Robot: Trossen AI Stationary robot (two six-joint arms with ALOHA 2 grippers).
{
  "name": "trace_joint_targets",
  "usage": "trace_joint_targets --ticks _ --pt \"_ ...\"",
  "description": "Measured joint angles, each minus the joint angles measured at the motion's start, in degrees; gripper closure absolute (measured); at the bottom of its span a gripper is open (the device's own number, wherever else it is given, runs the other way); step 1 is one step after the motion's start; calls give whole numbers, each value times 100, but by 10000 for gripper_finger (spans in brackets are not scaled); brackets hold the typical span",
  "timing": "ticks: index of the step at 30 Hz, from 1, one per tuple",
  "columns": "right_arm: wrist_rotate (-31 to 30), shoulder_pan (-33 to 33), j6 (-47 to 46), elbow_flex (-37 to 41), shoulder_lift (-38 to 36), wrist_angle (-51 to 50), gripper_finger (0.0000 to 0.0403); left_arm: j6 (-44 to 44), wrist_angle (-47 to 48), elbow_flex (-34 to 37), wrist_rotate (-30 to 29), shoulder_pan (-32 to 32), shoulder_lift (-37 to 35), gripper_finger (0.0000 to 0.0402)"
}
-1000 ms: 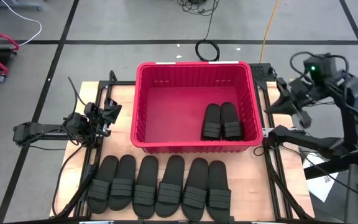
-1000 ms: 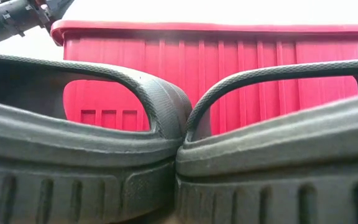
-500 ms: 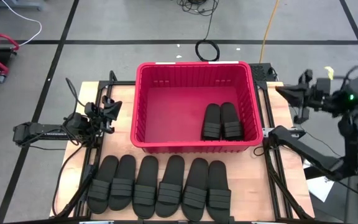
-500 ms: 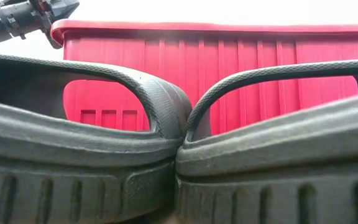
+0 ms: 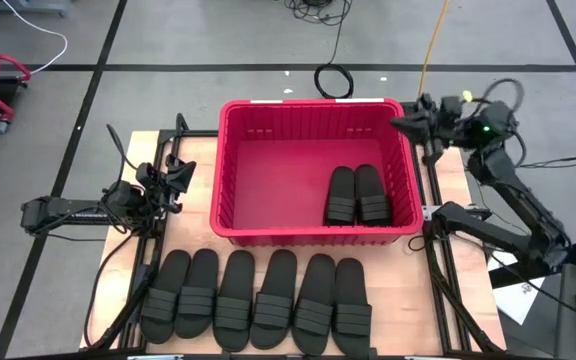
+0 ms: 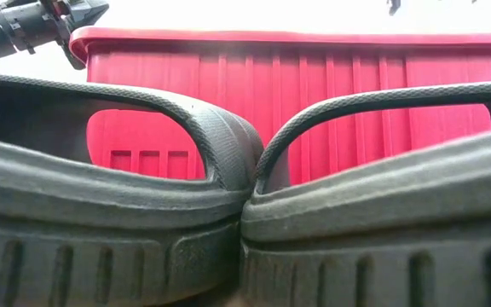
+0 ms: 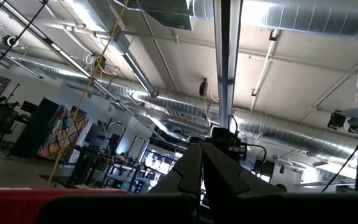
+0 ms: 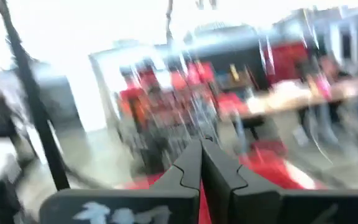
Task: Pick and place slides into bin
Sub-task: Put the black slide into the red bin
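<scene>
Resting on the wooden table (image 5: 473,290), the large rectangular red plastic bin (image 5: 313,235) with ribbed slatted walls holds two of the black rubbery slide sandals (image 5: 357,194), side by side against its right wall. Six more black slides (image 5: 256,300) lie in a row on the table just in front of the bin, touching one another. The right gripper (image 5: 400,123) hangs at the bin's far right corner, above the rim, its fingers (image 8: 201,163) pressed together with nothing between them; the two sandals in the bin lie below and nearer the front than those fingers, clear of them. The left gripper (image 5: 182,176) sits left of the bin, just off its left wall, its fingers (image 7: 202,167) closed against each other and empty; the row of slides lies well in front of it. In the low view two sandals (image 6: 109,222) fill the foreground, hiding only the lower part of the bin wall behind them, and only the tip of the left arm shows at the top corner. The right wrist view is smeared; the room beyond cannot be made out.
</scene>
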State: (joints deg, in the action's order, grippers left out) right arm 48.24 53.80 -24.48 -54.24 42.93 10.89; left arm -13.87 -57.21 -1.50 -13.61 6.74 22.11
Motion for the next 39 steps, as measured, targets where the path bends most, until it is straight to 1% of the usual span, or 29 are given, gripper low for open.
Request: trace_joint_targets --ticks 2,4,6,8,12,15,17,18,20,23,25,27,28,31,34,36,38,39 --pt "7 -237 -603 -13 303 749 403 -15 0 0 0 0 -1 380" --pt "3 -634 -1003 -11 635 1019 403 -14 0 0 0 0 0 380" --pt "-21 -1234 -1133 1 967 1104 403 -2 1 0 0 0 -1 380" --pt "-28 -1868 -1060 19 1179 1171 403 4 1 0 0 -1 -2 380" --pt "-4 -2894 -875 13 1123 1295 403 53 11 0 0 -2 0 380" --pt "-262 -3624 -696 204 737 877 403 181 11 0 -2 0 -2 380" --pt "-710 -4128 -546 457 275 276 403 217 12 0 -2 0 -1 380" --pt "-1083 -4386 -485 617 7 -44 403 219 11 0 -2 0 -2 380" --pt "-2157 -4971 -547 1025 -522 -465 403 219 13 0 -3 -2 -1 380" --pt "-3837 -6148 -672 1562 -1128 -269 403 218 13 0 -2 -2 -2 380" --pt "-4814 -7061 -485 1663 -1319 -256 403 216 15 0 -2 -2 -2 380" --pt "-5589 -7872 -361 1575 -1292 -381 403 216 17 0 -2 0 0 380" --pt "-5908 -8228 -343 1485 -1161 -531 403 216 17 0 -2 0 -1 380" --pt "-6653 -9139 -439 1179 -616 -1246 403 216 30 0 -2 -1 0 380" --pt "-7227 -9712 -480 501 -57 -2038 403 216 57 0 -2 0 0 380" --pt "-7377 -9938 -555 -91 288 -2867 403 216 101 0 -2 -2 -2 380" --pt "-7355 -10053 -775 -589 531 -3927 403 216 249 0 -2 0 -2 380" --pt "-7250 -10070 -882 -795 632 -4342 403 214 357 0 -2 0 -1 380"
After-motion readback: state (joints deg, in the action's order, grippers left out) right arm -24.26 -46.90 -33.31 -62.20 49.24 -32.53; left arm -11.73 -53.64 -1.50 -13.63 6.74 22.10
